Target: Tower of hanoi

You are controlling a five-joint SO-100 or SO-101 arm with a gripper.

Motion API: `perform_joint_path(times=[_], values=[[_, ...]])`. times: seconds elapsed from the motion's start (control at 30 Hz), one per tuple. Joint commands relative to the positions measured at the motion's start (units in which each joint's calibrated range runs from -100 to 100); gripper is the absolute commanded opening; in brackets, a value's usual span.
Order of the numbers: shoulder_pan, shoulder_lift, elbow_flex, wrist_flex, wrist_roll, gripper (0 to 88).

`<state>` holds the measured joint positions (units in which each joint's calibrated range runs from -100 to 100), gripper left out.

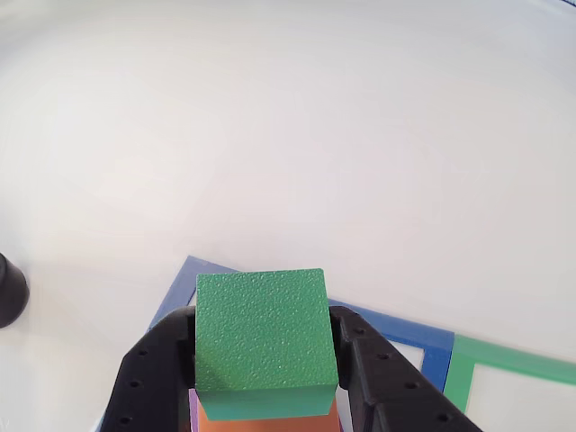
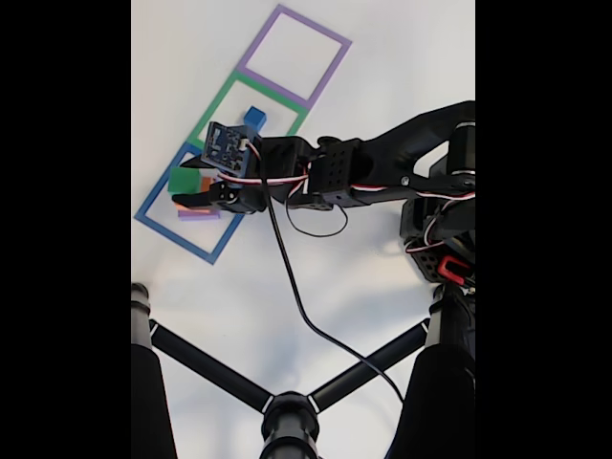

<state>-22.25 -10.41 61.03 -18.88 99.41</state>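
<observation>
Inside the blue tape outline (image 1: 396, 326), green block (image 1: 263, 330) between the tool's (image 1: 264, 378) fingers.

Green block (image 1: 261, 328) matt, grainy foam; jaws smooth black plastic w/ holes.

Other view close behind pincer (image 1: 265, 360), fixed view high overhead, both w/ green block (image 1: 263, 331).
</observation>
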Motion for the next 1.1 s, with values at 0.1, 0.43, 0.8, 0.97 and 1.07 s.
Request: perform_joint_path(times=[0.1,0.43,0.8,0.97,1.07], values=[[0.0,2.3,-0.7,-5.6,0.6,4.4],[0.1,4.5,-0.3,-7.1,0.6,4.3],[0.3,5.2,0.9,-8.6,0.6,8.6],[0.6,5.8,0.9,-9.3,0.6,18.4],[0.8,5.7,0.9,-9.4,0.6,21.6]])
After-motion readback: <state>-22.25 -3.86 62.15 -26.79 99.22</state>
